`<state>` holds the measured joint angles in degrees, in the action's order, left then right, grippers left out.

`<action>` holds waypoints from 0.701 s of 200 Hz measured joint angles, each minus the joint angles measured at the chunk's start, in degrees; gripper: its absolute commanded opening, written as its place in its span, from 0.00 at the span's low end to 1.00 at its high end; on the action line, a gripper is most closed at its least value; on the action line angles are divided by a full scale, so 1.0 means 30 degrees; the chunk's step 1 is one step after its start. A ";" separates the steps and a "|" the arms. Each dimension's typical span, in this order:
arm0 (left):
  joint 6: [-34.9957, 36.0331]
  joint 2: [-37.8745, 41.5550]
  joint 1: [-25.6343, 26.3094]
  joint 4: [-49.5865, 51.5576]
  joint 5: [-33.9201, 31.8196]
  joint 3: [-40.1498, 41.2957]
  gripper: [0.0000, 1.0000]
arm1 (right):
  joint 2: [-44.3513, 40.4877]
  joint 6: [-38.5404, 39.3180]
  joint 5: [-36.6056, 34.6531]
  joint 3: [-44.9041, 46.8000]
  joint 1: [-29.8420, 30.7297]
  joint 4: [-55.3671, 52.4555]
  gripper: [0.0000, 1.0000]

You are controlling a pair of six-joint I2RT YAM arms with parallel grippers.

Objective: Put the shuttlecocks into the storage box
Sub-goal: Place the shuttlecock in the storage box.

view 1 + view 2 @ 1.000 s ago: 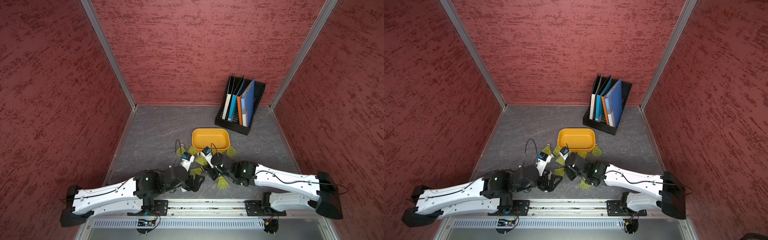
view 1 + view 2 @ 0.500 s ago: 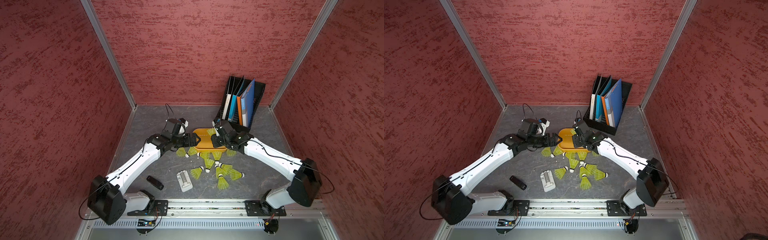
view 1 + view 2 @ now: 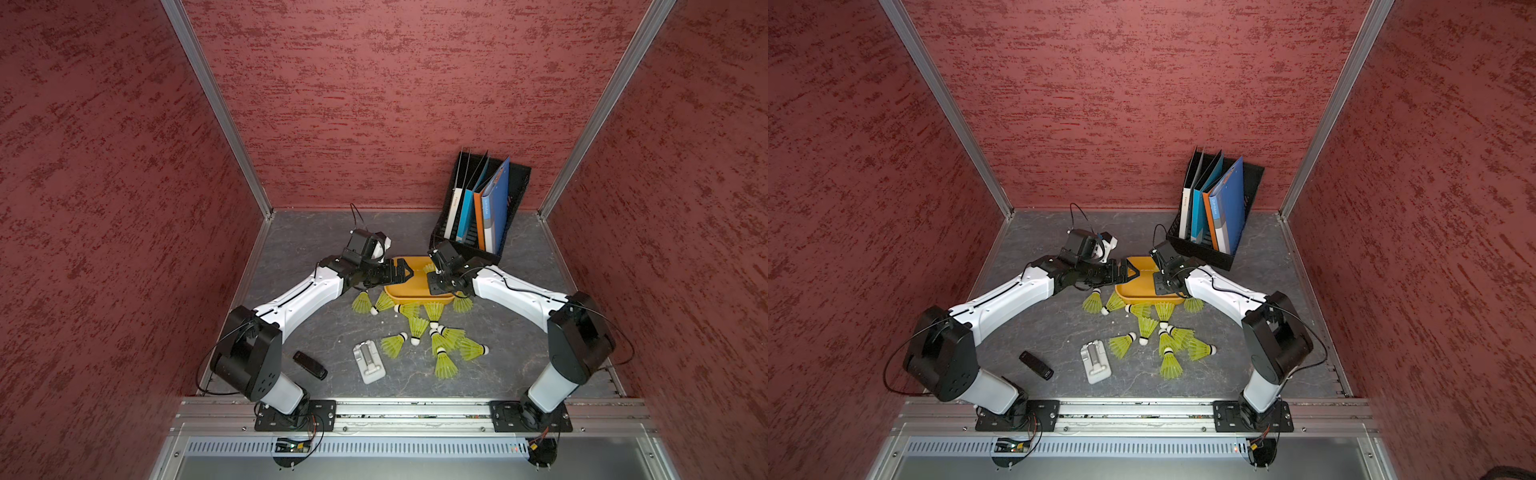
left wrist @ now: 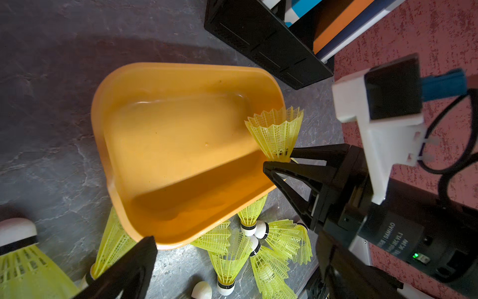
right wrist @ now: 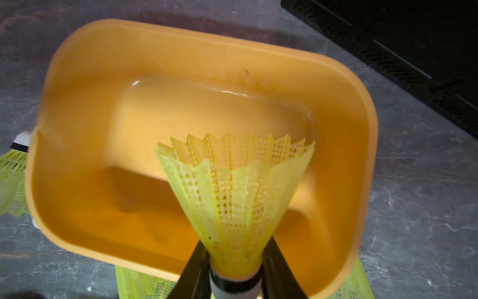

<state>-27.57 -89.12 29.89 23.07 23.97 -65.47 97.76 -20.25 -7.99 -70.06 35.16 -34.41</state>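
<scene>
— Starting nearest the rail: what lies there?
— Grey device at seven o'clock from the storage box, black stick near it toward eight. Past those, loose shuttlecocks strewn on the floor at six o'clock; the farthest few sit tucked against the box's near wall.
— And the claws?
— My left claw hovers over the box's nine o'clock end, jaws spread wide. My right claw is at the three o'clock end, clamped on one shuttlecock by its banded tip, skirt fanned out above the box floor.
— Anything beyond?
— Black file rack at one o'clock, just behind the box, folders leaning inside.
</scene>
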 measured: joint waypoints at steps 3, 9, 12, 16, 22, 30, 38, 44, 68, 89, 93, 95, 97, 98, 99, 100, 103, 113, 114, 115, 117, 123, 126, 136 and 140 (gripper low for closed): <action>0.0000 -0.0066 0.0051 -0.0044 -0.0007 0.0000 1.00 | 0.0095 0.0029 -0.0036 0.0000 -0.0022 -0.0022 0.21; 0.0000 -0.0175 0.0153 -0.0146 0.0007 0.0000 1.00 | 0.0197 0.0044 -0.0087 0.0000 -0.0058 -0.0051 0.21; 0.0000 -0.0219 0.0204 -0.0197 0.0029 0.0000 1.00 | 0.0240 0.0051 -0.0095 0.0000 -0.0066 -0.0058 0.21; 0.0000 -0.0313 0.0270 -0.0284 0.0022 0.0000 1.00 | 0.0291 0.0051 -0.0124 0.0000 -0.0080 -0.0080 0.21; 0.0000 -0.0444 0.0350 -0.0357 0.0029 -0.0007 1.00 | 0.0328 0.0066 -0.0153 0.0007 -0.0095 -0.0080 0.21; 0.0000 -0.0634 0.0459 -0.0423 0.0036 -0.0051 1.00 | 0.0350 0.0087 -0.0197 0.0015 -0.0124 -0.0073 0.21; 0.0000 -0.0852 0.0532 -0.0437 0.0058 -0.0138 1.00 | 0.0364 0.0109 -0.0240 0.0015 -0.0175 -0.0066 0.21; 0.0000 -0.1013 0.0561 -0.0452 0.0058 -0.0233 1.00 | 0.0386 0.0124 -0.0284 0.0015 -0.0219 -0.0066 0.21; 0.0000 -0.1435 0.0583 -0.0503 0.0058 -0.0641 1.00 | 0.0656 0.0189 -0.0444 0.0015 -0.0379 -0.0058 0.21; 0.0000 -0.1479 0.0576 -0.0568 0.0058 -0.0954 1.00 | 0.1209 0.0240 -0.0619 0.0015 -0.0452 -0.0066 0.21; 0.0000 -0.1479 0.0583 -0.0597 0.0058 -0.0991 1.00 | 0.1326 0.0240 -0.0656 0.0015 -0.0452 -0.0066 0.21; 0.0000 -0.1479 0.0583 -0.0597 0.0066 -0.1013 1.00 | 0.1392 0.0248 -0.0678 0.0015 -0.0459 -0.0066 0.21; 0.0000 -0.1479 0.0583 -0.0619 0.0058 -0.1027 1.00 | 0.1450 0.0248 -0.0714 0.0015 -0.0459 -0.0066 0.21; 0.0007 -0.1479 0.0583 -0.0627 0.0066 -0.1035 1.00 | 0.1464 0.0248 -0.0721 0.0015 -0.0459 -0.0066 0.21; 0.0007 -0.1479 0.0583 -0.0634 0.0066 -0.1035 1.00 | 0.1494 0.0248 -0.0736 0.0015 -0.0466 -0.0066 0.21; 0.0007 -0.1479 0.0583 -0.0648 0.0066 -0.1035 1.00 | 0.1515 0.0248 -0.0743 0.0015 -0.0466 -0.0066 0.21; 0.0007 -0.1479 0.0583 -0.0692 0.0066 -0.1042 1.00 | 0.1588 0.0248 -0.0772 0.0015 -0.0474 -0.0066 0.21; 0.0007 -0.1479 0.0583 -0.0729 0.0073 -0.1042 1.00 | 0.1770 0.0248 -0.0882 0.0015 -0.0488 -0.0066 0.21; 0.0007 -0.1479 0.0583 -0.0729 0.0080 -0.1042 1.00 | 0.1792 0.0248 -0.0896 0.0007 -0.0495 -0.0066 0.21; 0.0007 -0.1479 0.0583 -0.0729 0.0080 -0.1042 1.00 | 0.1800 0.0248 -0.0911 0.0007 -0.0503 -0.0066 0.21; 0.0007 -0.1479 0.0583 -0.0729 0.0080 -0.1042 1.00 | 0.1829 0.0248 -0.0933 0.0007 -0.0510 -0.0066 0.21; 0.0007 -0.1486 0.0583 -0.0729 0.0095 -0.1042 1.00 | 0.1909 0.0248 -0.0976 -0.0022 -0.0525 -0.0095 0.21; 0.0007 -0.1494 0.0583 -0.0729 0.0109 -0.1042 1.00 | 0.1945 0.0240 -0.1005 -0.0044 -0.0532 -0.0095 0.22; 0.0007 -0.1508 0.0583 -0.0758 0.0197 -0.1042 1.00 | 0.2106 0.0240 -0.1107 -0.0182 -0.0546 -0.0131 0.22; 0.0007 -0.1515 0.0583 -0.0772 0.0219 -0.1035 1.00 | 0.2164 0.0240 -0.1173 -0.0240 -0.0554 -0.0131 0.22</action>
<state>-27.55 -93.67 31.64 20.75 24.62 -68.58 104.25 -19.53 -11.51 -70.78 33.50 -34.81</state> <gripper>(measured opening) 0.999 0.293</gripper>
